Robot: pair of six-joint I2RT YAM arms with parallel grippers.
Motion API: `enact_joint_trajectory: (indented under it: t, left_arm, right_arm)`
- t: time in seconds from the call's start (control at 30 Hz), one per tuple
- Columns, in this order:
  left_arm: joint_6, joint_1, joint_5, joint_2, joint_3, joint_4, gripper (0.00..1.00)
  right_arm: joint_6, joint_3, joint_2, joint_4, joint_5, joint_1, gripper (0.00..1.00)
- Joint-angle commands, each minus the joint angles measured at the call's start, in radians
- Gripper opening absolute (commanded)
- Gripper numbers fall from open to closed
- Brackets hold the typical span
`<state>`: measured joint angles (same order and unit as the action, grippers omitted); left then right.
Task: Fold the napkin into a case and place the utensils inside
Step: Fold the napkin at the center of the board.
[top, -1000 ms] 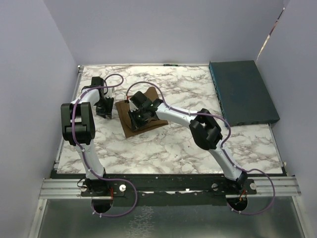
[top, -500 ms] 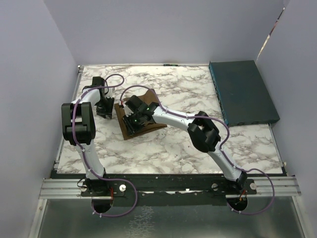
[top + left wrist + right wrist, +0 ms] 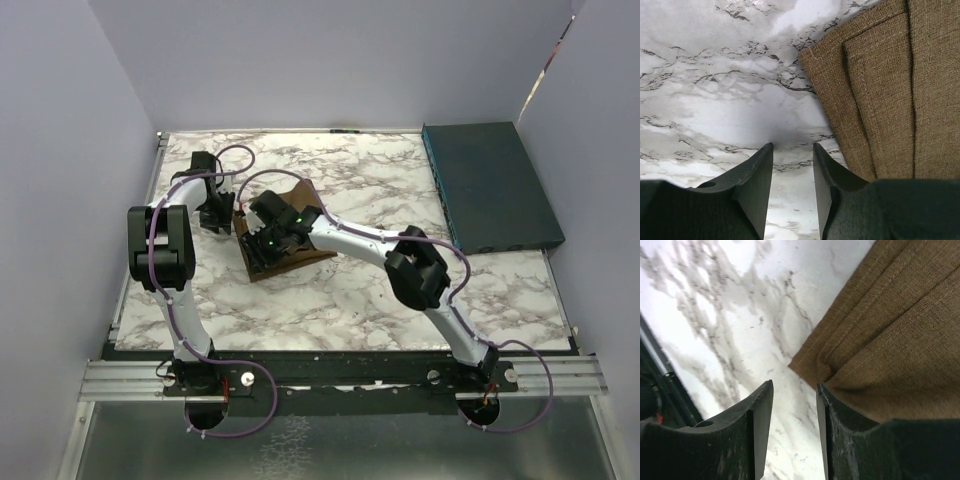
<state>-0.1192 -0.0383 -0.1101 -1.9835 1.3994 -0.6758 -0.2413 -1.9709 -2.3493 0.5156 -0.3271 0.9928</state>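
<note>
- Lying flat on the marble table [image 3: 350, 300], left of its middle, the brown napkin [image 3: 262, 266] is folded into a rough square that lies slantwise, its far end pointing away from the arms.
- Seen by the left wrist camera, the napkin [image 3: 880, 100] lies in several layers, with long fold edges running side by side down its length and one stitched corner jutting onto the bare marble.
- Seen by the right wrist camera, the napkin [image 3: 890, 340] ends in a blunt corner with a small pucker where two folds meet.
- The right gripper [image 3: 270, 235] hangs with its fingers at the near left corner of the cloth, hiding much of it from above.
- In its own view the right gripper [image 3: 795, 385] has its fingers parted with only marble in the gap. One finger stands over the cloth's edge and the other over bare table; nothing is gripped.
- The left gripper [image 3: 220, 218] sits just beside the napkin's left edge, over bare marble.
- Its wrist view shows the left gripper [image 3: 792, 147] with fingers apart and nothing between them; the cloth lies just off to one side.
- A dark teal flat box [image 3: 490, 185] rests at the table's far right, well apart from the cloth.
</note>
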Motion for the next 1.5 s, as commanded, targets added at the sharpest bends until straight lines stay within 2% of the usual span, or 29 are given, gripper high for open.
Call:
enact_joint_trajectory:
  t: [0.0, 0.07, 0.23, 0.3, 0.5, 0.73, 0.83, 1.13, 1.3, 1.47]
  left_arm:
    - [0.026, 0.011, -0.097, -0.077, -0.037, 0.018, 0.39]
    - [0.033, 0.012, -0.118, -0.074, -0.031, 0.009, 0.39]
    - [0.038, 0.017, -0.107, -0.087, -0.025, 0.009, 0.38]
    - [0.039, 0.018, -0.102, -0.095, -0.027, 0.008, 0.37]
    - [0.047, 0.029, -0.094, -0.105, -0.043, 0.021, 0.36]
    - [0.059, 0.037, -0.086, -0.12, -0.033, 0.025, 0.36]
    - [0.064, 0.074, -0.082, -0.133, -0.023, 0.025, 0.36]
    - [0.087, 0.097, -0.083, -0.157, 0.008, 0.024, 0.36]
    - [0.063, 0.094, -0.078, -0.121, 0.058, -0.026, 0.36]
    - [0.015, 0.095, -0.051, -0.064, 0.172, -0.111, 0.43]
  right_arm:
    - [0.023, 0.044, 0.184, -0.067, 0.033, -0.003, 0.41]
    - [0.022, 0.087, 0.232, -0.09, 0.049, -0.033, 0.37]
    - [-0.008, 0.201, 0.283, -0.127, 0.037, -0.158, 0.15]
    - [-0.01, 0.252, 0.285, -0.15, 0.029, -0.207, 0.09]
    - [-0.001, 0.335, 0.227, -0.183, -0.003, -0.256, 0.01]
    - [-0.037, 0.419, 0.174, -0.215, -0.063, -0.252, 0.01]
    - [-0.051, 0.461, 0.177, -0.238, -0.089, -0.246, 0.01]
    - [-0.051, 0.452, 0.207, -0.24, -0.14, -0.212, 0.01]
    - [-0.022, 0.382, 0.266, -0.173, -0.096, -0.223, 0.13]
    - [-0.02, 0.338, 0.305, -0.166, -0.148, -0.289, 0.15]
